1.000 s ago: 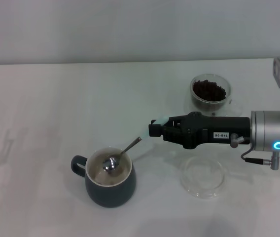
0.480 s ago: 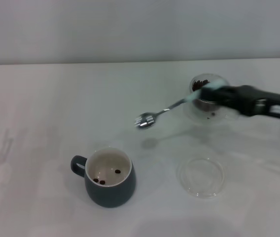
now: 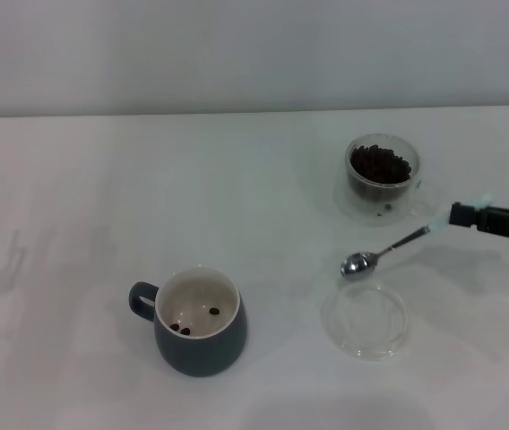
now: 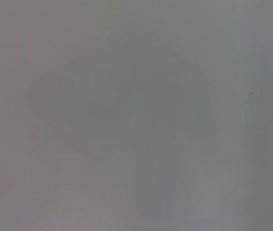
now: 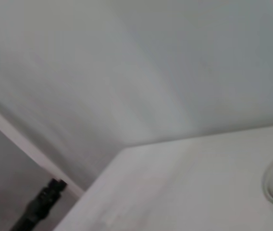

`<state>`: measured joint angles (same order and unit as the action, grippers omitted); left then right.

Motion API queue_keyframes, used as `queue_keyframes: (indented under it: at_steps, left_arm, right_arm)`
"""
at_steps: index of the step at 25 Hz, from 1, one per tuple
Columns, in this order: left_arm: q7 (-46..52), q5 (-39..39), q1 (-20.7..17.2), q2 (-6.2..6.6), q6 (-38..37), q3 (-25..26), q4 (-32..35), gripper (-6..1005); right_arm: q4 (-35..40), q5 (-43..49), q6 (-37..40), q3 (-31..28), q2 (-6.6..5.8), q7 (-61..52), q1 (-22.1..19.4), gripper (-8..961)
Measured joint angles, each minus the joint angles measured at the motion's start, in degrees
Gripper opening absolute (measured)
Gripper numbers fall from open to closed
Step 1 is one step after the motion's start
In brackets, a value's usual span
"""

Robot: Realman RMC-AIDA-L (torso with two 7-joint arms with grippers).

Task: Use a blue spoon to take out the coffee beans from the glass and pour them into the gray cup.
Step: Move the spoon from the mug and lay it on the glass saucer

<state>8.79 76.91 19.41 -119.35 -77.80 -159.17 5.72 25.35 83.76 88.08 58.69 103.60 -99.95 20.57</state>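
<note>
Right hand (image 3: pixel 466 216): only a matte black, blocky housing visible at the head view's right edge; no markings, cables or screws discernible.

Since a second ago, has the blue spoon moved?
Yes. The blue spoon, shut in the right gripper, left the gray cup and now hangs above the saucer, near the glass.

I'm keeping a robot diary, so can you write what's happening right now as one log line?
right gripper: shut on blue spoon, over table by glass saucer | coffee beans: most in glass | gray cup: few beans | left arm: still
</note>
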Motion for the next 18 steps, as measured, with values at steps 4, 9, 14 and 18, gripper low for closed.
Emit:
queue_keyframes:
  at_steps: [4,9,14,18]
  left_arm:
    - [0.00,0.00,0.12,0.04,0.08,0.00,0.00,773]
    - [0.00,-0.01,0.71,0.02,1.46,0.00,0.00,773]
    - [0.00,-0.01,0.72,0.00,1.52,0.00,0.00,775]
    - [0.00,-0.04,0.74,0.00,1.52,0.00,0.00,774]
  right_arm:
    - [-1.01,2.47,-3.26,-0.02,-0.02,-0.43,0.06,138]
    - [-2.38,5.08,-5.35,-0.02,0.30,-0.57,0.38,138]
    - [-2.46,5.74,-5.55,0.37,0.52,-0.61,-0.17,138]
    - [-3.53,7.87,-5.93,0.21,1.02,-0.96,0.11,138]
